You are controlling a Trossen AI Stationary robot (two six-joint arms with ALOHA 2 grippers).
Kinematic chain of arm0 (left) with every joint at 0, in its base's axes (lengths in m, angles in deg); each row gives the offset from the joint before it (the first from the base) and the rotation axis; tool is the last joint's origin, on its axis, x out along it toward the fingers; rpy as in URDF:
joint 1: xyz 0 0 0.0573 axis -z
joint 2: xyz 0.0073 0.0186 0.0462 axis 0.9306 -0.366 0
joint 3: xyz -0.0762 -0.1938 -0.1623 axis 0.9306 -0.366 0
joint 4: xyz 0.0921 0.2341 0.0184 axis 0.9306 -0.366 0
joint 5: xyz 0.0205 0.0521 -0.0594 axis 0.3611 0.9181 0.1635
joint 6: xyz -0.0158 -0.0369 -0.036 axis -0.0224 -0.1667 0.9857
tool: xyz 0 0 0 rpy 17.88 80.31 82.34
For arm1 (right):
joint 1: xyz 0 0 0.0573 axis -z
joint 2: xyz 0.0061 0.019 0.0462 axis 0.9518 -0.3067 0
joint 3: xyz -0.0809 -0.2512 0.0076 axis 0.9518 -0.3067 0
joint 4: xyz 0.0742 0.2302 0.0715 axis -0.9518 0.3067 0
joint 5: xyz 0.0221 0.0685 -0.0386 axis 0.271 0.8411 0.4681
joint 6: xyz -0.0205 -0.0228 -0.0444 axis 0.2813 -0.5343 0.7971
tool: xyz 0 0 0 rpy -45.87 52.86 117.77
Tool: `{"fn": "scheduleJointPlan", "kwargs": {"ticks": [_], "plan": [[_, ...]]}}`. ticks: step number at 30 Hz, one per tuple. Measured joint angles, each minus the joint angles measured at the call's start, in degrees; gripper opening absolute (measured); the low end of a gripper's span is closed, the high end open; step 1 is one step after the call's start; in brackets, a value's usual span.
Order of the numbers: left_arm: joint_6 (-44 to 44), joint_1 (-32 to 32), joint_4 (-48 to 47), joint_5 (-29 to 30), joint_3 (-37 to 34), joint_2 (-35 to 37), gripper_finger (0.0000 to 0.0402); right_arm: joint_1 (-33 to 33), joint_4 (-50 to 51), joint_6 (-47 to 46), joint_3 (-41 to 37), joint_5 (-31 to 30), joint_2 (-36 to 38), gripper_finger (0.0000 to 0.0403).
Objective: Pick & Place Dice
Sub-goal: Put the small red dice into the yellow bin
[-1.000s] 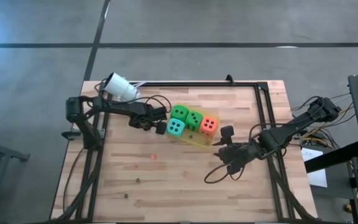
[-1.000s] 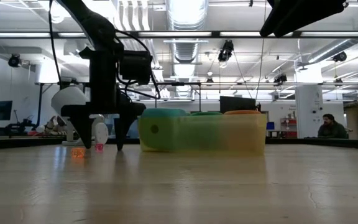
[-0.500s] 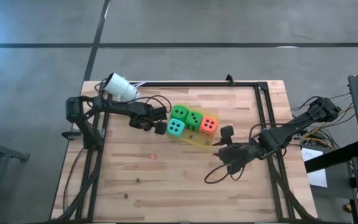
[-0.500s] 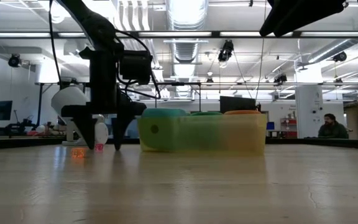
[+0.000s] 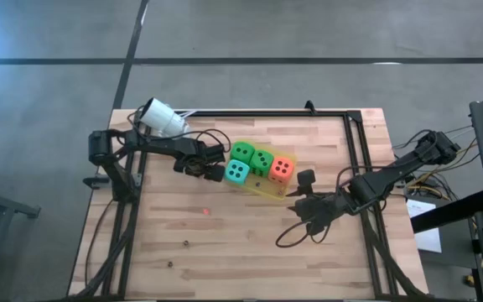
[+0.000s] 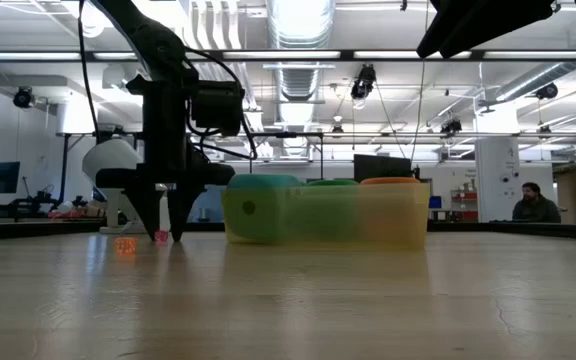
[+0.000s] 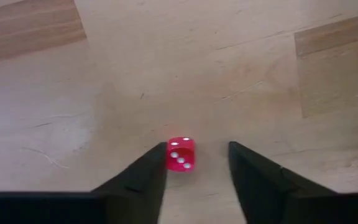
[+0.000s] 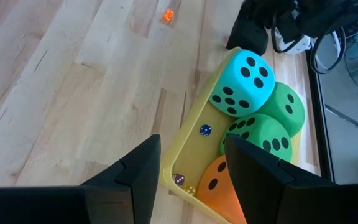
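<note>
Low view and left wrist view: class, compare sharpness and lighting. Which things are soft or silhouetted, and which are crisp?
Low view: the yellow tray is hazy, the left gripper a dark silhouette against bright ceiling lights. Left wrist view: the small red die between the fingers is crisp, white pips readable, on evenly lit wood.

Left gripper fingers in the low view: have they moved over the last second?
Yes. The left gripper fingers have drawn together beside the translucent yellow plastic tray, now narrowly straddling the small red die on the wooden table.
</note>
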Motion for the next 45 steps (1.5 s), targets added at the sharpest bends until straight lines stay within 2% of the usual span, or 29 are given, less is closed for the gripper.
{"fn": "scheduleJointPlan", "kwargs": {"ticks": [6, 11, 21, 27, 32, 36, 39, 45], "plan": [[0.74, 0.04, 0.07, 0.42, 0.0, 0.0, 0.0084, 0.0, -0.18, -0.02, 0.0, 0.0, 0.0, 0.0173], [1.35, 0.04, -0.18, 0.68, 0.0, 0.04, 0.005, 0.0, -0.35, -0.02, 0.0, 0.0, 0.0, 0.0173], [-1.34, 0.07, -1.1, 1.07, -0.13, 1.66, 0.005, 0.0, -0.35, 0.0, 0.0, 0.0, 0.0, 0.0173], [-1.77, 0.2, -2.27, 1.79, -0.06, 8.05, 0.005, 0.0, -0.35, 0.0, 0.0, 0.0, 0.0, 0.0173], [-3.88, 1.13, -0.64, 4.8, 0.0, 15.19, 0.005, 0.0, -0.33, 0.0, 0.0, 0.0, 0.0, 0.0173], [-8.32, 3.85, 5.21, 7.76, 0.0, 20.29, 0.005, 0.0, -0.33, 0.03, 0.0, -0.02, 0.0, 0.0173], [-14.76, 6.79, 13.01, 10.52, 0.0, 22.39, 0.005, 0.0, -0.33, 0.2, 0.0, -0.02, 0.0, 0.0173], [-25.52, 11.76, 29.08, 10.88, 0.11, 20.98, 0.005, 0.0, -0.33, 0.2, 0.0, -0.04, 0.0, 0.0173]]}}
